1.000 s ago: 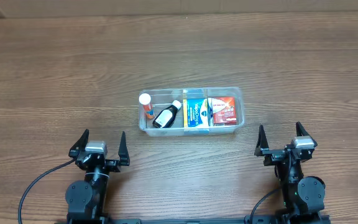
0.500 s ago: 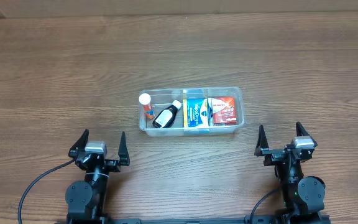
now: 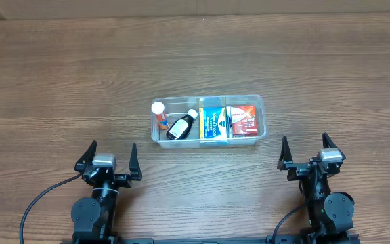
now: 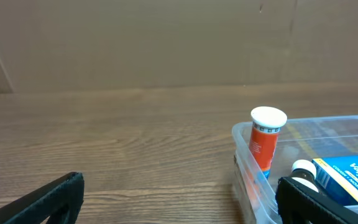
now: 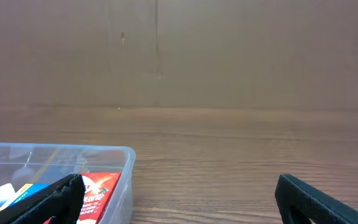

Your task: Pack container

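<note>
The clear plastic container (image 3: 261, 122) sits at the table's middle. It holds an orange tube with a white cap (image 3: 158, 112), a dark bottle with a white cap (image 3: 180, 126), a blue box (image 3: 214, 123) and a red box (image 3: 244, 120). My left gripper (image 3: 110, 157) is open and empty, near the front edge, left of and nearer than the container. My right gripper (image 3: 304, 152) is open and empty, right of and nearer than it. The left wrist view shows the container's left end (image 4: 248, 163) with the orange tube (image 4: 265, 140). The right wrist view shows its right end (image 5: 127, 177) with the red box (image 5: 95, 190).
The wooden table (image 3: 59, 81) runs all round the container. A brown wall (image 4: 166, 43) stands behind its far edge.
</note>
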`<state>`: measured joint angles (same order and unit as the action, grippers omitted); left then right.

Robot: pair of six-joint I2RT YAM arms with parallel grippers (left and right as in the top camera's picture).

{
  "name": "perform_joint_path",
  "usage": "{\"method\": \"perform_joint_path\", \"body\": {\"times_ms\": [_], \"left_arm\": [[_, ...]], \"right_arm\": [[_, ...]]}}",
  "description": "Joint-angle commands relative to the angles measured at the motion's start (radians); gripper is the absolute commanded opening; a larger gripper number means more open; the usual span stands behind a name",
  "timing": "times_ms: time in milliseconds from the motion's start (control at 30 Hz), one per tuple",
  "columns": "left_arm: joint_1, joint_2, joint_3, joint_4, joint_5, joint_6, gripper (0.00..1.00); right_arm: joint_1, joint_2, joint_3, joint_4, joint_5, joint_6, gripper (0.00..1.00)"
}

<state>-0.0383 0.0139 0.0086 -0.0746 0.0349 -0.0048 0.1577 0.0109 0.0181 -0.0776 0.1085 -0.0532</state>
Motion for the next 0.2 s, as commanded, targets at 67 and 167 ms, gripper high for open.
{"method": "perform_joint_path", "body": {"times_ms": [67, 167], "left_arm": [[0.007, -0.01, -0.003, 0.0, 0.013, -0.018, 1.0], [0.007, -0.01, -0.003, 0.001, 0.013, -0.018, 1.0]], "right_arm": [[-0.003, -0.008, -0.01, 0.005, 0.003, -0.003, 1.0], [-0.003, -0.008, -0.01, 0.005, 0.003, -0.003, 1.0]]}}
